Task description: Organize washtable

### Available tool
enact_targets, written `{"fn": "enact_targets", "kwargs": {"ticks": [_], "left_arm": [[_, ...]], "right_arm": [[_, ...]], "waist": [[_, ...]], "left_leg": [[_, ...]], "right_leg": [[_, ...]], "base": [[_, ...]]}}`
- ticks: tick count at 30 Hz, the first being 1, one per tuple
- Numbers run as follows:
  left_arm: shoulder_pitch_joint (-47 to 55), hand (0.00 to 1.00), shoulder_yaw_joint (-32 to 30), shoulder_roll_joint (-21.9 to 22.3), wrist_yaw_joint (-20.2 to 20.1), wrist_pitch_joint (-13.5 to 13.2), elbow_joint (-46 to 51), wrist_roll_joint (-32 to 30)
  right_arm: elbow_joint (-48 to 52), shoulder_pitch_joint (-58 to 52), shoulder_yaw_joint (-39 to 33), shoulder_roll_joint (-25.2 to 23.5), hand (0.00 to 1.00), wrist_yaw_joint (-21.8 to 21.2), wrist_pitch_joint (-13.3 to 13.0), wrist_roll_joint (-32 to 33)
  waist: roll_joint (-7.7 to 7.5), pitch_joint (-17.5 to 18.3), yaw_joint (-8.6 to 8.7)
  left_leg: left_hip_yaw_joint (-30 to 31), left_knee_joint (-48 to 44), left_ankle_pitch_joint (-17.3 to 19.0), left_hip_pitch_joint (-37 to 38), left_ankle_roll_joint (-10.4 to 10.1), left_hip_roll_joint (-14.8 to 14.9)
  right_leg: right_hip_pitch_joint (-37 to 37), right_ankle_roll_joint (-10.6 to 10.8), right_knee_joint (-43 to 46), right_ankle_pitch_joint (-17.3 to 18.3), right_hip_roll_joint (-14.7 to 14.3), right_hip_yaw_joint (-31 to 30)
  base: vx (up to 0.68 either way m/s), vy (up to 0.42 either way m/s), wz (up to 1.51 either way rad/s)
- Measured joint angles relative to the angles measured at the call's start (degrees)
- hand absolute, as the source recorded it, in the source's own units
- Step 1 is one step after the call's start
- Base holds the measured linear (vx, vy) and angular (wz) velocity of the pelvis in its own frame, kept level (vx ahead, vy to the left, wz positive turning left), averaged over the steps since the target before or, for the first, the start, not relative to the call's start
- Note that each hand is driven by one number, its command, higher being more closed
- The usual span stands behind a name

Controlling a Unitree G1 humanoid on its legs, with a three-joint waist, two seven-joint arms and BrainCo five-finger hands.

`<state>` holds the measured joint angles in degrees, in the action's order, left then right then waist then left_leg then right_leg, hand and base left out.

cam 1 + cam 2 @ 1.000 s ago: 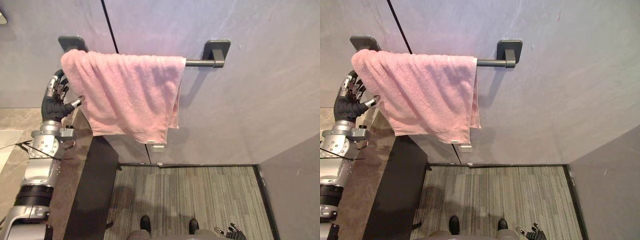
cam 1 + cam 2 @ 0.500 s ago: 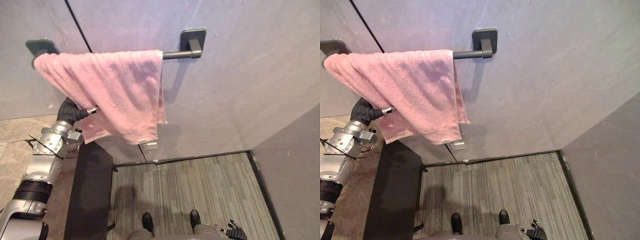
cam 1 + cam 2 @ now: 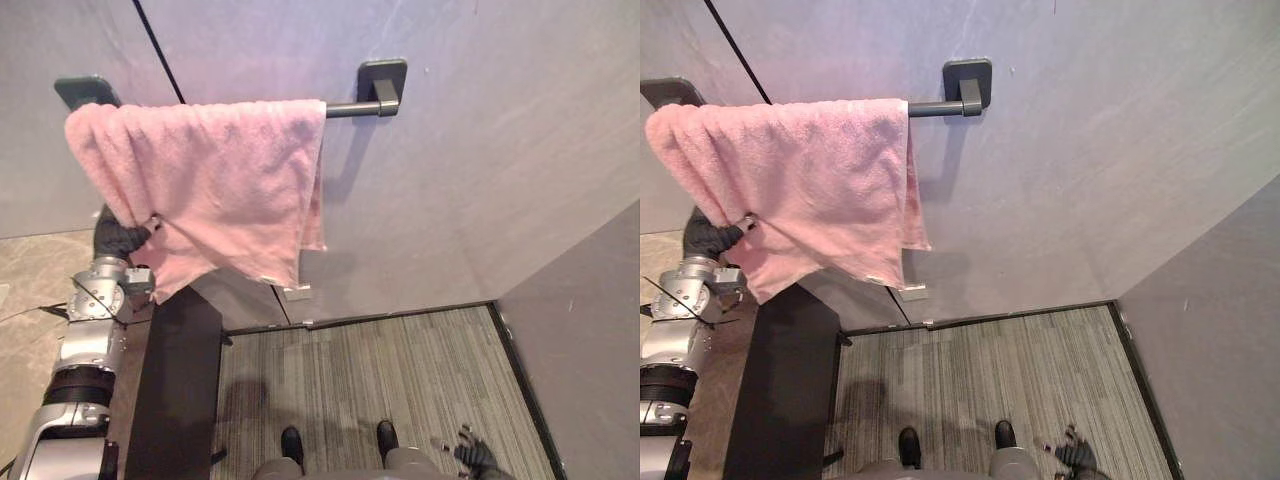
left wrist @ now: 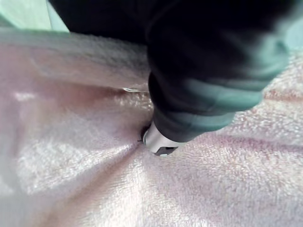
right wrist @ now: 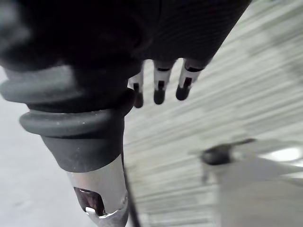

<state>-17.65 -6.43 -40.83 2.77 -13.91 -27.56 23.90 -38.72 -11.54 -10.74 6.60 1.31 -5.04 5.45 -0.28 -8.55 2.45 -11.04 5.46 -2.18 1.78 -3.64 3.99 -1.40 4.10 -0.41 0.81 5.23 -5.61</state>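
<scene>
Most of the left hand [image 3: 118,238] is hidden behind the pink towel [image 3: 210,190].

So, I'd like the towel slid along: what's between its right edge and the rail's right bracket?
A bare stretch of rail separates the pink towel from the right bracket; nothing hangs there, as both eye views show.
</scene>
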Motion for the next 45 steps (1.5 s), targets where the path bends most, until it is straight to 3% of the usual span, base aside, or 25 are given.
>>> {"fn": "enact_targets", "kwargs": {"ticks": [3, 6, 7, 10, 15, 21, 25, 34, 45], "left_arm": [[-0.02, 1.00, -1.63, -0.02, 0.88, -0.03, 0.95, -0.18], [-0.76, 1.00, -1.67, -0.02, 1.11, -0.01, 1.03, -1.12], [-1.81, 1.00, -1.65, -0.02, 1.05, 0.00, 1.04, -1.11], [-2.82, 1.00, -1.55, -0.02, 0.96, 0.00, 1.05, -1.08], [-5.06, 1.00, 0.37, -0.30, 0.25, 0.06, 0.93, -0.74], [-10.31, 1.00, 4.84, -1.06, -0.90, 0.13, -0.10, 2.75], [-13.93, 1.00, 8.31, -1.03, -1.43, 0.30, -0.61, 4.78], [-17.71, 1.00, 10.82, -0.36, -1.25, 0.38, -2.45, 5.83], [-20.00, 1.00, 10.81, 1.39, 0.57, 0.36, -4.04, 5.81]], "right_arm": [[13.54, 3.31, 0.32, 3.14, 0.00, -0.27, -1.02, 3.83], [25.07, 8.74, 2.01, 9.25, 0.00, -1.34, -1.38, 8.57], [27.88, 12.28, 3.00, 13.36, 0.00, -2.54, -2.01, 10.87], [28.30, 18.56, 5.48, 19.11, 0.00, -2.87, -2.64, 16.14], [27.85, 33.88, 17.45, 28.89, 0.00, -3.78, -2.49, 29.48], [15.15, 53.63, 28.94, 33.47, 0.00, -2.57, -2.32, 38.91], [9.05, 62.63, 34.86, 33.20, 0.00, -2.24, -1.14, 41.42], [-3.55, 71.62, 36.18, 22.35, 0.00, 1.36, -0.49, 42.33], [-4.97, 75.18, 36.10, 13.11, 0.00, 3.52, 0.12, 41.01]], "waist": [[-0.07, 0.00, -0.13], [-0.25, -0.09, -0.15], [-0.41, -0.16, -0.06], [-0.52, -0.22, -0.09], [-0.38, -0.54, -0.48], [0.18, -2.10, -2.13], [1.52, -3.36, -3.21], [2.65, -4.03, -3.40], [2.85, -4.14, -4.21]], "left_leg": [[-0.67, -0.03, 0.00, -0.52, -0.01, 0.02], [-0.93, -0.04, -0.01, -0.64, 0.00, 0.05], [-0.94, -0.04, -0.01, -0.67, 0.00, 0.05], [-0.93, -0.04, -0.01, -0.71, 0.01, 0.07], [-0.65, -0.04, -0.37, -1.76, 0.32, 0.05], [-0.01, -0.03, -1.84, -4.51, 0.58, 0.01], [0.38, -0.02, -2.74, -5.58, 0.66, 0.03], [1.80, 0.42, -5.33, -9.33, 0.21, 0.96], [3.31, 0.42, -6.62, -11.57, -1.05, 2.50]], "right_leg": [[-0.85, 0.37, -0.03, -0.42, -0.04, -1.34], [-1.06, 0.53, -0.30, -1.06, -0.12, -2.16], [-1.05, 0.52, -0.37, -1.24, -0.12, -2.24], [-1.08, 0.52, -0.49, -1.56, -0.12, -2.31], [-2.02, 0.42, -0.76, -2.38, -0.13, -2.32], [-4.36, 0.16, -1.02, -3.83, -0.13, -2.09], [-5.04, 0.36, -1.40, -4.63, -0.13, -1.78], [-7.97, -0.05, -1.94, -6.65, -0.99, -0.53], [-8.85, -0.84, -3.70, -8.35, -2.47, 0.81]], "base": [[-0.01, -0.011, -0.14], [0.00, -0.014, -0.11], [0.00, 0.000, 0.00], [-0.01, -0.006, 0.00], [-0.05, -0.021, 0.00], [-0.06, -0.021, 0.04], [-0.07, -0.016, 0.05], [-0.09, -0.020, 0.06], [-0.03, -0.028, 0.04]]}}
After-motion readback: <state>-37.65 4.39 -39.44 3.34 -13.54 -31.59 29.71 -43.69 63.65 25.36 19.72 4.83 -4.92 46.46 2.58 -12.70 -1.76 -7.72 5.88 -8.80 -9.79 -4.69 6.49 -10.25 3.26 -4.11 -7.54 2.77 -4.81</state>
